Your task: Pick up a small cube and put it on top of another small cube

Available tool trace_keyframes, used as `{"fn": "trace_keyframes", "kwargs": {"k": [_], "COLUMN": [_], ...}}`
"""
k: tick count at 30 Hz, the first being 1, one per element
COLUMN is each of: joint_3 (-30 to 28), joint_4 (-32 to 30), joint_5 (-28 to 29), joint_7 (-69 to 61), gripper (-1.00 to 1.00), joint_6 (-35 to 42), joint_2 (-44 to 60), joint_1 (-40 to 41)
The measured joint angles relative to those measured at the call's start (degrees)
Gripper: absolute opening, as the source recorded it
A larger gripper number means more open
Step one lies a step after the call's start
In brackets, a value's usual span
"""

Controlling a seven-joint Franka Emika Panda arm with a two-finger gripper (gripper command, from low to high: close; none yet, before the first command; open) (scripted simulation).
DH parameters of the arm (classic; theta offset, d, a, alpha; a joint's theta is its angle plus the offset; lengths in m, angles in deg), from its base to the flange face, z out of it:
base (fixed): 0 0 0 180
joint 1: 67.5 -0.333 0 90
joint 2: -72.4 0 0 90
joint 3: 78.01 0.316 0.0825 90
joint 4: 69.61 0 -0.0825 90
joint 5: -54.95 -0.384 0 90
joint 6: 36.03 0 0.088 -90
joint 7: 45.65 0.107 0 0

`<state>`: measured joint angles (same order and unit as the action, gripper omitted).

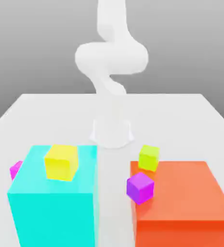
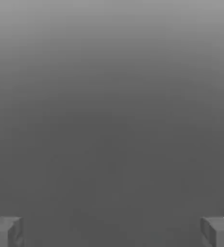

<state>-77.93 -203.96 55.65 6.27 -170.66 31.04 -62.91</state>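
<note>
On your surface (image 1: 41, 108): magenta cube (image 1: 15, 170) unlifted beside cyan block (image 1: 53, 202); yellow cube (image 1: 61, 162) bare; hand (image 2: 112, 231) spread, empty; everything left

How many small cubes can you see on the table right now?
4: yellow cube atop the cyan block; magenta cube beside it; lime cube and purple cube atop the orange block. Others may be hidden.
</note>
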Motion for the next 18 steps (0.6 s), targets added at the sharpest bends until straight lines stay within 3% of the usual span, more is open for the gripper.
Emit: {"fn": "trace_keyframes", "kwargs": {"k": [10, 18], "joint_3": [-1.21, -5.49], "joint_4": [-10.36, -18.5], "joint_5": [2.62, 3.55], "joint_7": [24.39, 42.73], "gripper": [0.0, 0.0], "joint_6": [-11.45, -20.47], "joint_2": [18.1, 32.28], "joint_1": [17.73, 28.78]}}
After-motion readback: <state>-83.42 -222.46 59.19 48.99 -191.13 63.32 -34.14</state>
